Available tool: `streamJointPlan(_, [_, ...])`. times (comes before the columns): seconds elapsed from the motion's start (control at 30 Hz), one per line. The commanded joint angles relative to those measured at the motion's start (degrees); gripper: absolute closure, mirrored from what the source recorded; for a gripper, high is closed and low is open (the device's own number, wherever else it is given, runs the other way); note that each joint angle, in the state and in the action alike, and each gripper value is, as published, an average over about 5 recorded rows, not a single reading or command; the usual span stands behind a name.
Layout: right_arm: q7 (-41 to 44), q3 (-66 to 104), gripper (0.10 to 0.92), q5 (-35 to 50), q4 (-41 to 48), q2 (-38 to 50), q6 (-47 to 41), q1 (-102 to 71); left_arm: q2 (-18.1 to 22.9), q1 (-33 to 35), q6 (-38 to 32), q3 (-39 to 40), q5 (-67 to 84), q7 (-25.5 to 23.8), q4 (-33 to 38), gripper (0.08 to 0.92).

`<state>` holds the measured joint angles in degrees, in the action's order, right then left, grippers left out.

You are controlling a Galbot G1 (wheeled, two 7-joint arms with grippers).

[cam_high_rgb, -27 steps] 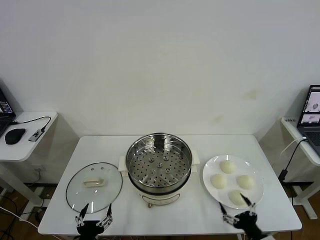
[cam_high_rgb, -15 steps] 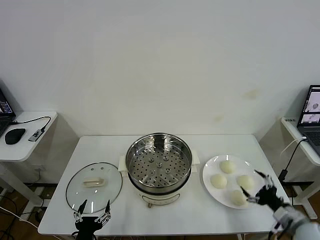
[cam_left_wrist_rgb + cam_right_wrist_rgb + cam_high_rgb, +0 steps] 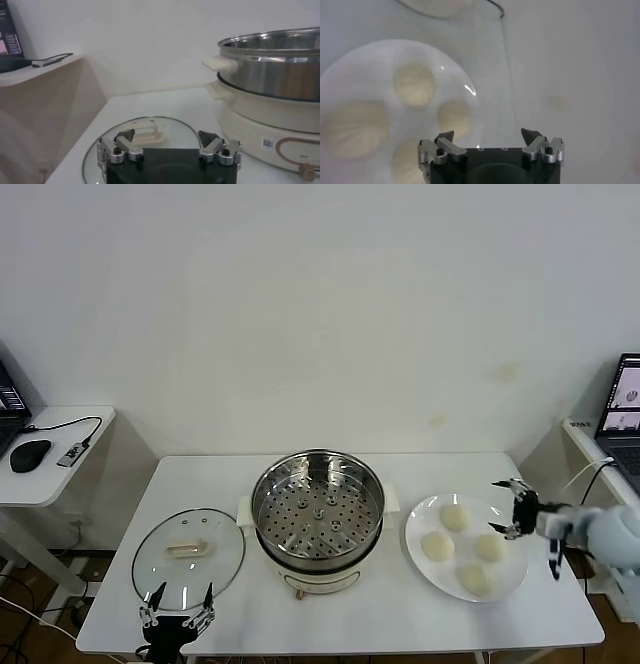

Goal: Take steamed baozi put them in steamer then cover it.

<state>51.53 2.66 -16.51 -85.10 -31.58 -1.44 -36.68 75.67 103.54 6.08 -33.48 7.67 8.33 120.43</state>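
Four cream-white baozi [image 3: 456, 516] lie on a white plate [image 3: 418, 525] at the table's right; they also show in the right wrist view [image 3: 414, 84]. The steel steamer [image 3: 318, 509] stands uncovered at the centre, its perforated tray bare. The glass cover [image 3: 188, 556] lies flat on the table to its left. My right gripper [image 3: 515, 509] is open and empty, in the air at the plate's far right rim, apart from the baozi. My left gripper [image 3: 178, 609] is open and empty at the table's front edge, just before the cover [image 3: 145, 135].
The steamer's wall and cream base [image 3: 280, 65] rise close beside the left gripper. A side desk with a mouse [image 3: 30, 454] stands at the left. Another desk with a laptop [image 3: 620, 409] stands at the right, and a cable [image 3: 580, 484] hangs near the right arm.
My right gripper has swung from the table's front edge, back, to the plate's far right rim. My left gripper has stayed at the front edge.
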Motion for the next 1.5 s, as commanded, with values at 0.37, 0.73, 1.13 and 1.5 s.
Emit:
streamJointPlan(0.37, [8.61, -41.77, 0.203, 3.50, 19.71, -6.28, -1.27, 33.34, -0.06, -0.42, 0.27, -1.32, -0.09, 0.44, -0.27, 0.177])
streamJointPlan(0.73, [7.75, -45.19, 0.203, 2.62, 23.42, -11.14, -3.52, 32.82, 0.00, -0.49, 0.24, -1.94, -0.28, 0.45, -1.23, 0.177])
streamJointPlan(1.13, [5.43, -43.37, 0.203, 0.97, 26.69, -14.29, -5.19, 31.94, 0.03, -0.37, 0.14, -2.32, -0.95, 0.34, -1.17, 0.177])
streamJointPlan(1.5, [4.91, -42.98, 0.273, 1.10, 26.88, -14.81, -6.22, 32.01, 0.11, -0.45, 0.09, -2.24, -1.65, 0.31, -1.30, 0.177])
